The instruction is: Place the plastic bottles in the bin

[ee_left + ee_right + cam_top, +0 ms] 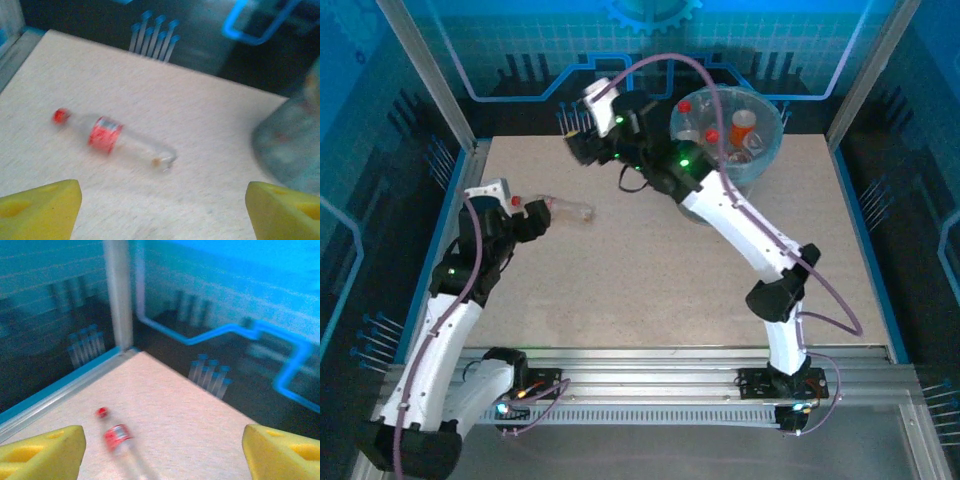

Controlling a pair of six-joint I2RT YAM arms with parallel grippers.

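Observation:
One clear plastic bottle with a red cap and red label lies on its side on the table's left half. In the left wrist view the bottle lies ahead of my open left gripper, untouched and apart from its yellow pads. My left gripper hovers by its cap end. The right gripper hangs open over the far left of the table, and from its wrist view the same bottle lies below its open jaws. The grey bin with its blue liner stands at the far right and holds several bottles.
Aluminium frame posts and a raised rail border the table on the left. The bin's wall looms at the right of the left wrist view. The right arm's forearm crosses the middle of the table.

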